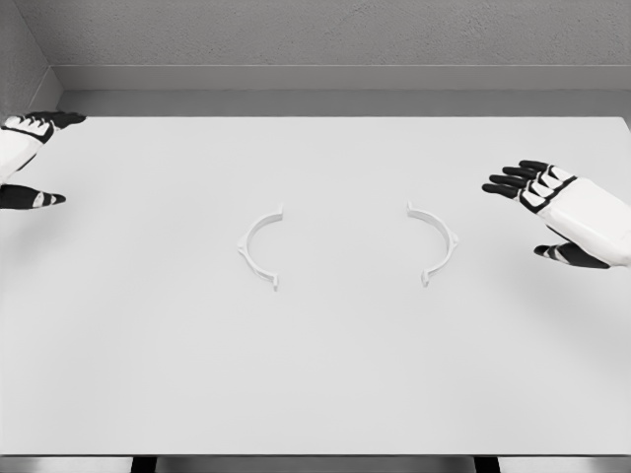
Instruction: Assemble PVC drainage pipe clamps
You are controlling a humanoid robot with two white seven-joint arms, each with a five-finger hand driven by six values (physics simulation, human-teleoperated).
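Two white half-ring clamp pieces lie flat on the white table (pixel 325 374), their open sides facing each other with a wide gap between. The left clamp half (pixel 258 246) curves like an opening bracket; the right clamp half (pixel 438 243) mirrors it. My left hand (pixel 30 158) hovers at the picture's far left edge, fingers spread and holding nothing, well away from the left half. Over at the right edge my right hand (pixel 540 209) is open too, fingers extended toward the middle, a short way to the right of the right half.
A grey wall (pixel 325 39) rises behind the table's far edge. The table's front edge runs along the bottom of the view, with dark supports just below it.
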